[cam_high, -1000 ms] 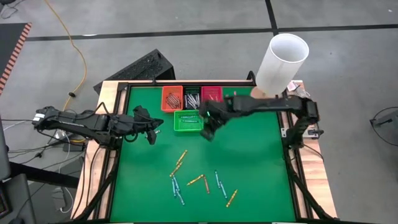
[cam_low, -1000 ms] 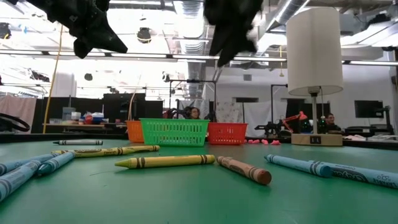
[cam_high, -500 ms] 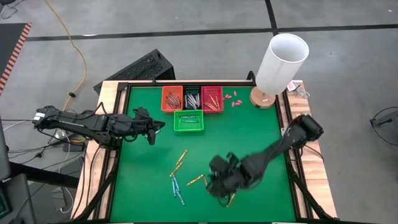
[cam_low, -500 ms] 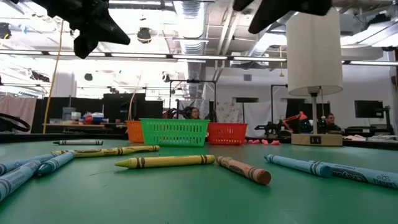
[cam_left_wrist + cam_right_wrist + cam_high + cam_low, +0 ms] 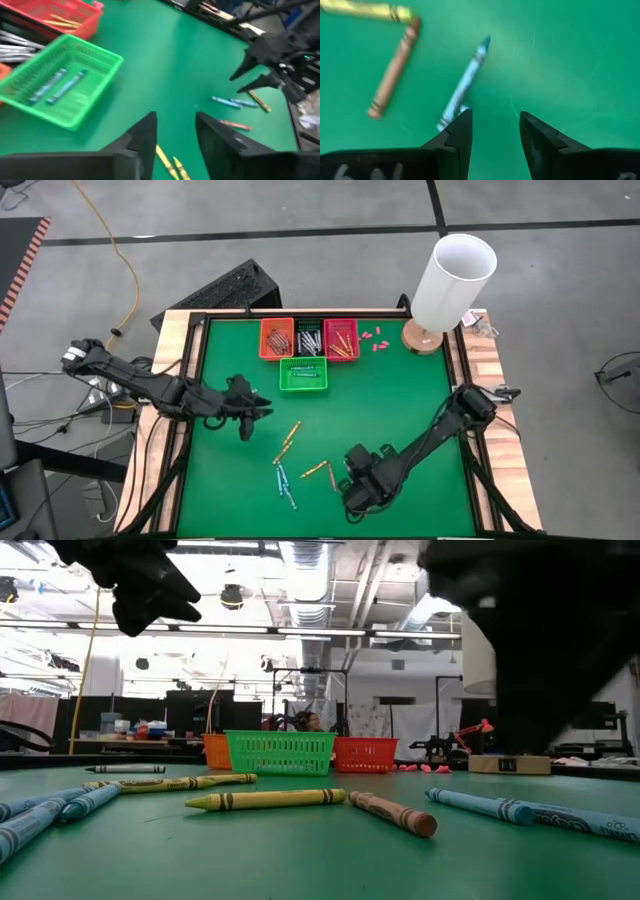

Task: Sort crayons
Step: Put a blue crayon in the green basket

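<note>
Green felt covers the table (image 5: 420, 410), and loose crayons (image 5: 300, 465) are scattered near its front edge. 4 small baskets (image 5: 310, 340) are set at the far side, with crayons sorted inside. Right gripper (image 5: 492, 132) is lowered over a blue crayon (image 5: 465, 82), its jaws parted and empty. Left gripper (image 5: 175, 132) is held above the table's left-centre, jaws parted, nothing gripped.

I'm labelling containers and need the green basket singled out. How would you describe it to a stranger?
On the green table, three small baskets sit in a row along the far edge. The green basket stands alone just in front of that row, under its middle. It is the only green one and holds a few blue crayons.
</note>
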